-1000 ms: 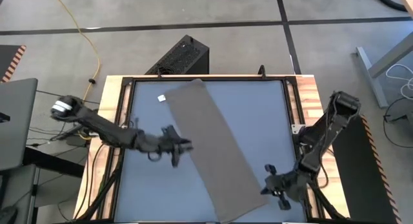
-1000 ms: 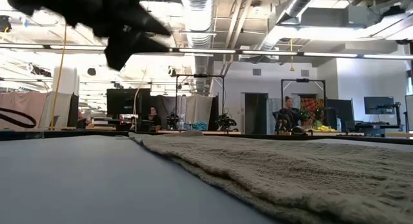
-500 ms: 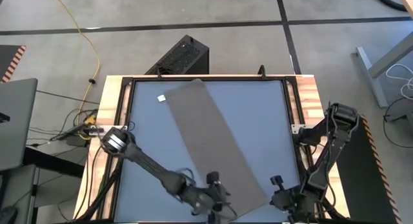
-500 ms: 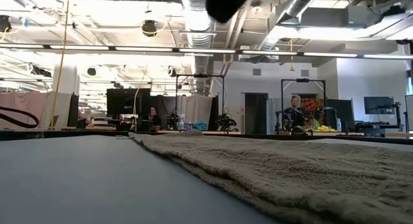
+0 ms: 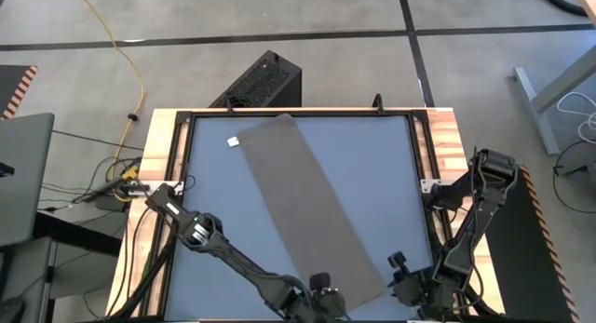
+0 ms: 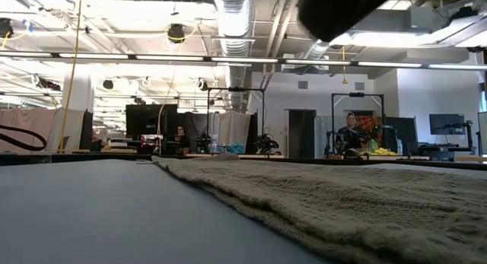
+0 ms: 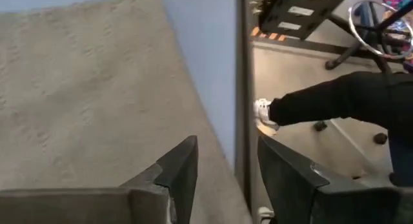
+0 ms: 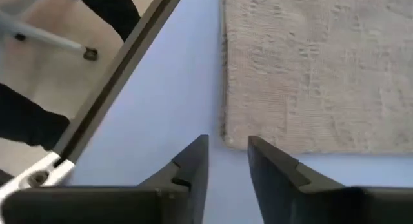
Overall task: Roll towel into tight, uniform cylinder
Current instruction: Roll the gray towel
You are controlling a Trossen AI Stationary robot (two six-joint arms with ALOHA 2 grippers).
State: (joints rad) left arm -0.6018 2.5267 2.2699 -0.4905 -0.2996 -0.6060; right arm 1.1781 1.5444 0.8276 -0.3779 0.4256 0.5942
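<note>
Left arm stretched long from its base at the counter's (image 5: 209,188) left edge, running diagonally toward the near edge; left gripper (image 5: 324,300) low at the near edge, about mid-width. Its jaws stand parted with a narrow gap in the left wrist view, nothing between them. Right arm folded up at the counter's right edge, elbow raised; right gripper (image 5: 405,284) down by the near right corner. Its jaws are also parted, narrow gap, empty.

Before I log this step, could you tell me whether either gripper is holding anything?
Nothing is held: the left gripper and right gripper are open at the flat towel's near end.
</note>
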